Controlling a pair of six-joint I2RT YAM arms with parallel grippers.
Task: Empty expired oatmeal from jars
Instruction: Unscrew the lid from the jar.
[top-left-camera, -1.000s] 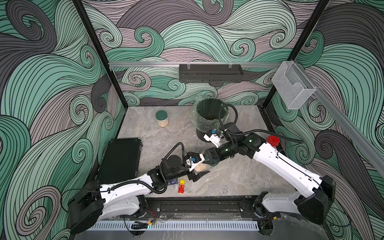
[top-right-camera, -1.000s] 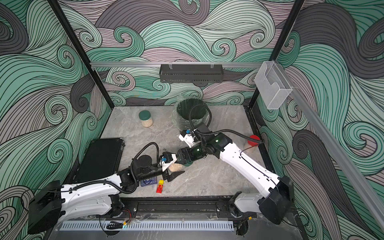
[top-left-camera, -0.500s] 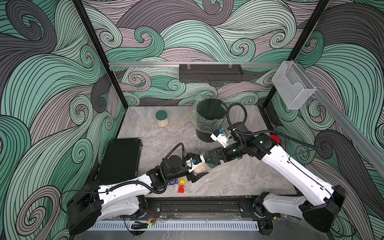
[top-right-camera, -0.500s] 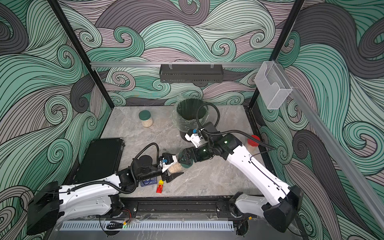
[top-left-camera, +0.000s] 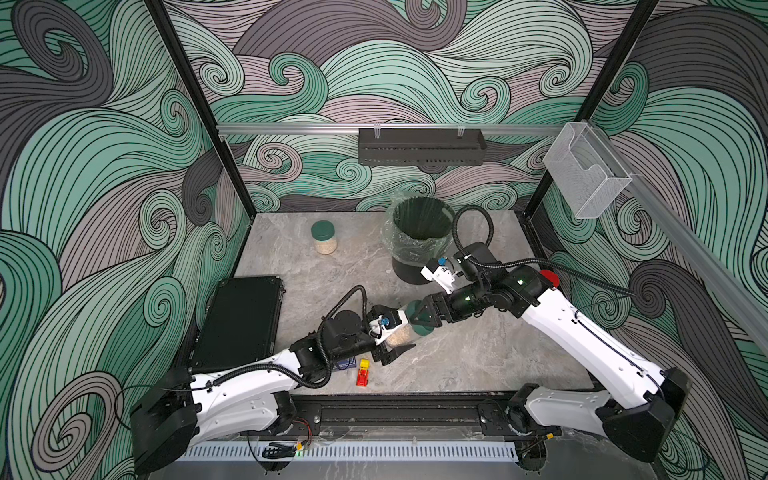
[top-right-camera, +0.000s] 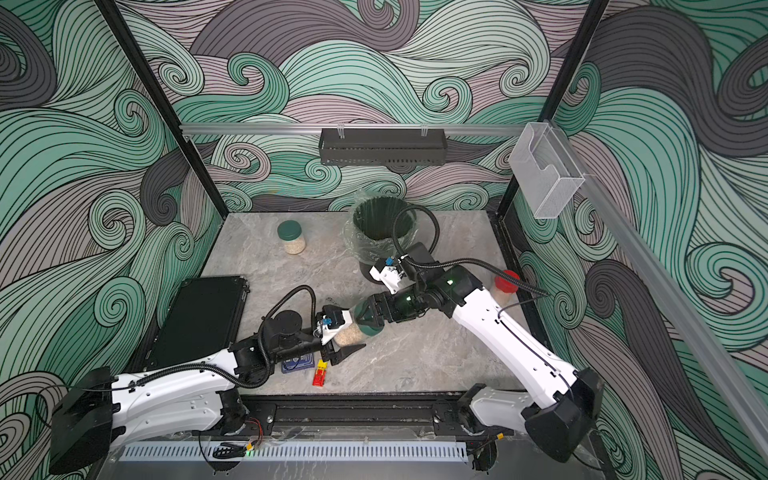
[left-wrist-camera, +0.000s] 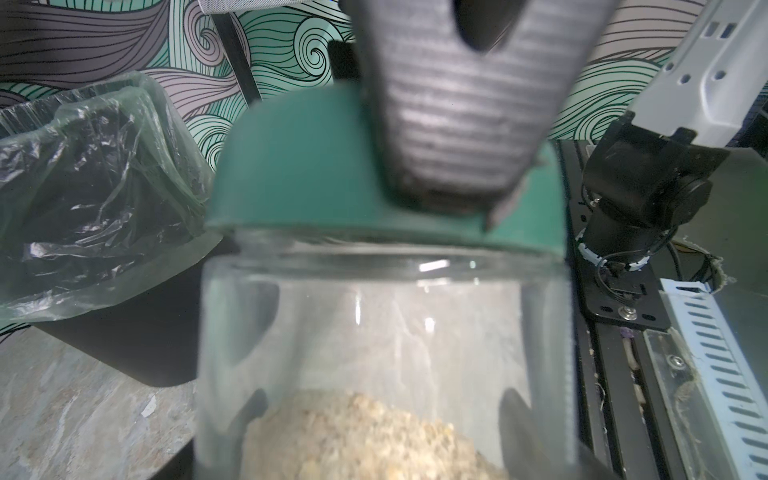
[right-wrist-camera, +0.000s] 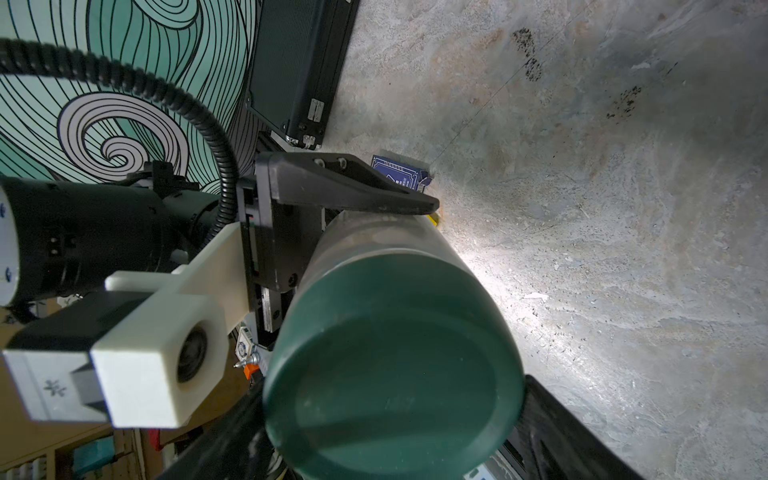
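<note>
A clear jar (top-left-camera: 400, 336) with a dark green lid (top-left-camera: 420, 323) hangs tilted above the front middle of the table. My left gripper (top-left-camera: 394, 337) is shut on its glass body (left-wrist-camera: 382, 324). Pale oatmeal (left-wrist-camera: 361, 436) lies heaped inside. My right gripper (top-left-camera: 423, 318) is shut on the green lid (right-wrist-camera: 395, 374), one ribbed finger (left-wrist-camera: 465, 104) pressed against the lid's side. A second green-lidded jar (top-left-camera: 323, 237) with oatmeal stands at the back left. A red-lidded jar (top-right-camera: 505, 284) stands at the right edge, partly behind my right arm.
A black bin (top-left-camera: 419, 237) with a clear liner stands at the back, close behind my right wrist. A black case (top-left-camera: 241, 320) lies at the left. A blue card box (top-right-camera: 297, 363) and a small red-yellow toy (top-left-camera: 363, 372) lie under my left arm.
My right gripper was already at the green lid and has closed a little more. The left arm and the jar have stayed where they were.
</note>
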